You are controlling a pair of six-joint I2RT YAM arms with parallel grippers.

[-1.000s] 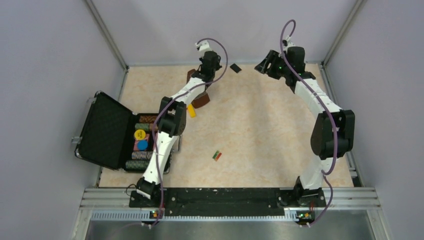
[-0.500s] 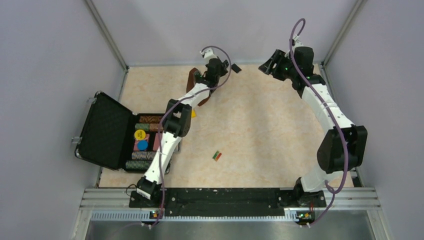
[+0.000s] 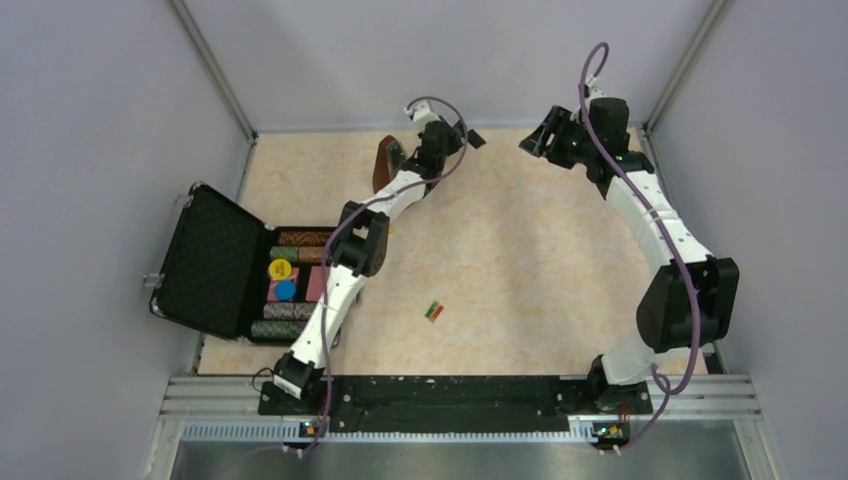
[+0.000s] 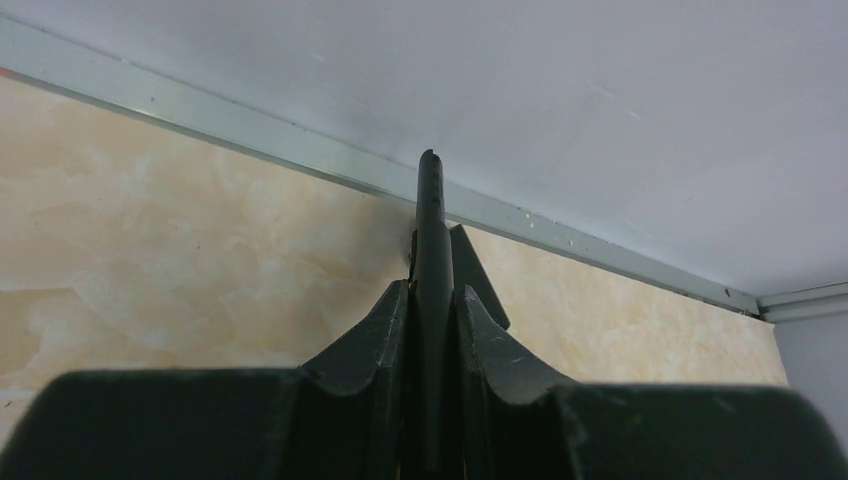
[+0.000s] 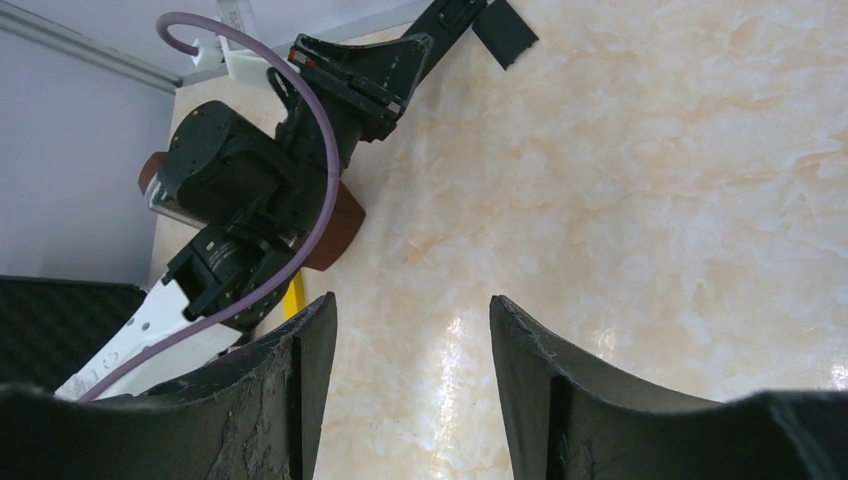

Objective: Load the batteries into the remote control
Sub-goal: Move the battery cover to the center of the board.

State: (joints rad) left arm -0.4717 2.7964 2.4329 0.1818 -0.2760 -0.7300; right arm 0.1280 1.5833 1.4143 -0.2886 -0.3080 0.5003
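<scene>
The remote control [image 4: 430,210] looks to us light, stiff and smooth, so a pinch across its thin flat faces near one end should hold it, though it could pivot in the grip. It is at the far edge of the table [image 3: 560,260], edge-on in the left gripper [image 4: 433,300], which is closed narrowly onto it. The batteries [image 3: 434,311] lie together mid-table, well apart from both arms; we judge them small, hard and apt to roll. The right gripper [image 5: 410,330] hangs spread wide above the table, holding nothing.
</scene>
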